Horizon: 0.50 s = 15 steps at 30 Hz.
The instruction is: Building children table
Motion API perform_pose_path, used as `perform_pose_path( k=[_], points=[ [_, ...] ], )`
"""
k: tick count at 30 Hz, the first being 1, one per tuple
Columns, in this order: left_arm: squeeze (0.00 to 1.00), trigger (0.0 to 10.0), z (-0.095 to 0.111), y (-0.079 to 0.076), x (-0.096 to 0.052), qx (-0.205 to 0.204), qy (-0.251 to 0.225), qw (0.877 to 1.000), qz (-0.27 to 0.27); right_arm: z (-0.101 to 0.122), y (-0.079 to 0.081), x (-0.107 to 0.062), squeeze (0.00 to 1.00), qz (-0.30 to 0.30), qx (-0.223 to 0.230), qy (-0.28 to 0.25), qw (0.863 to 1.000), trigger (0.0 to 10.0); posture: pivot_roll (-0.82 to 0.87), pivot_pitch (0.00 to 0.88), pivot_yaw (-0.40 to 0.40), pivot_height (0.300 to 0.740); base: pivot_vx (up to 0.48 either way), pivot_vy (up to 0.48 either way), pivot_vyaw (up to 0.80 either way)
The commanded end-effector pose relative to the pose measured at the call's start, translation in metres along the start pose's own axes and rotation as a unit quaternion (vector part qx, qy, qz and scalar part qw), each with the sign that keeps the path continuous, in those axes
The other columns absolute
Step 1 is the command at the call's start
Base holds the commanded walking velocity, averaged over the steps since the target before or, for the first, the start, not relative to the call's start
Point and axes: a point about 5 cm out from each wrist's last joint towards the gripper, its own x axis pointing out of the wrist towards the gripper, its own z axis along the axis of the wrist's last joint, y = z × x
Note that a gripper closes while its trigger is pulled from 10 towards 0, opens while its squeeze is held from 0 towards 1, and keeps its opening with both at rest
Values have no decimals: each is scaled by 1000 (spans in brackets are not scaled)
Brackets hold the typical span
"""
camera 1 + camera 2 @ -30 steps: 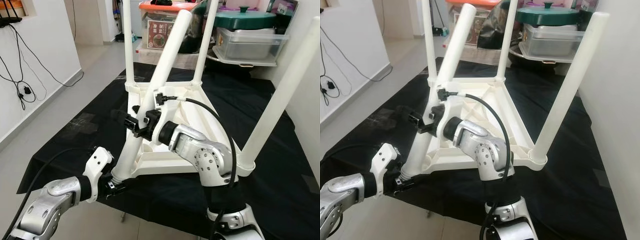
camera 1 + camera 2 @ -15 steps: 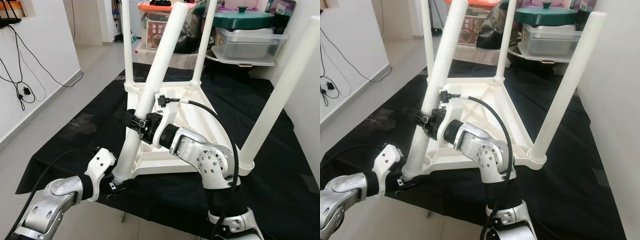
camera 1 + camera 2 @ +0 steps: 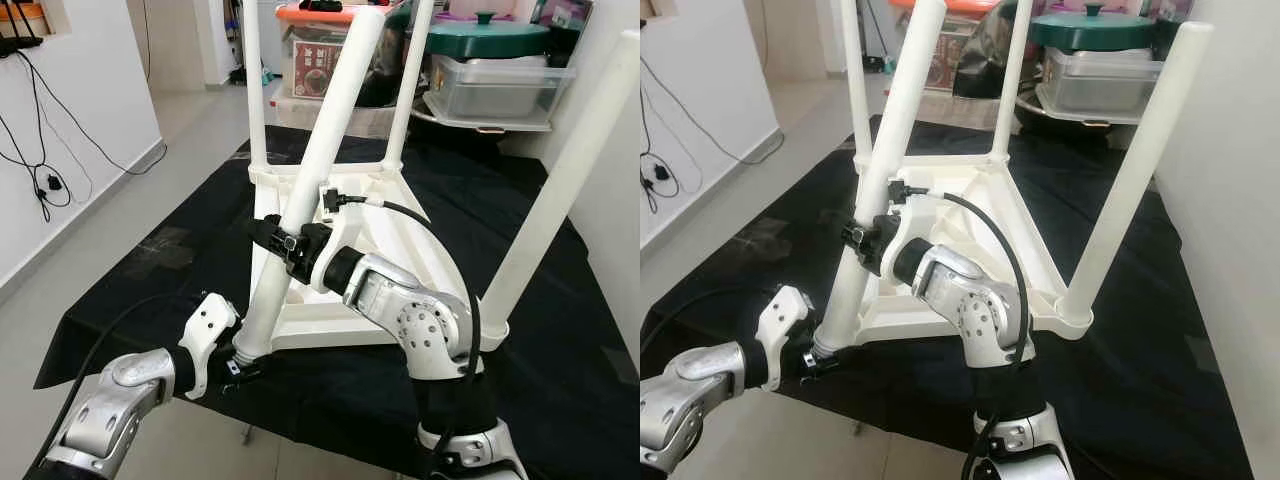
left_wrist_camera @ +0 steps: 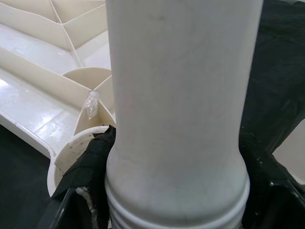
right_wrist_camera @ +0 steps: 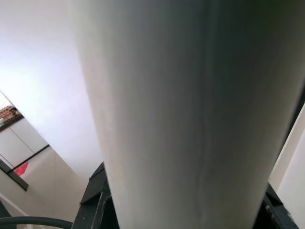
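Three white legs stand fixed in the corners of an upside-down white children's table, which lies on a black cloth spread over a table; a fourth leg leans tilted over the near-left corner socket, its ribbed lower end just above or in the socket, how deep I cannot tell; the left gripper sits at that ribbed foot, its black jaws closed against either side of the leg in the left wrist view; the right gripper is higher on the same leg, about mid-shaft, its jaws clamped around the white tube, a finger showing on each side of the shaft in the right wrist view; the right arm's silver elbow crosses in front of the table's underside, with a black cable looping over it; beyond the cloth, stacked plastic storage boxes and a green lidded pot stand by the wall; black wires hang down the white wall at the left.
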Motion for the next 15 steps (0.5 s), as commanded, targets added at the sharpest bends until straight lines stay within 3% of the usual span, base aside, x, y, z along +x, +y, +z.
perform_pose_path(
  k=[1,2,13,14,15],
  points=[
    [0,5804,0,4,2,7,-1,1000,21,-1,16,6,0,36,25,-12,999,0,84,0,-15,740,0,0,0],
    [0,10000,0,7,2,10,3,999,38,0,15,6,0,34,25,-15,999,0,83,0,-15,740,0,0,0],
    [0,10000,-1,21,3,27,0,994,102,1,15,6,0,29,21,-17,999,0,81,0,-14,740,0,0,0],
    [1000,10000,-1,22,3,25,-3,994,107,1,15,5,0,28,21,-18,999,0,81,0,-14,740,0,0,0],
    [1000,10000,0,22,2,15,-10,994,106,1,15,5,0,28,21,-19,999,0,81,0,-14,740,0,0,0]
  ],
)
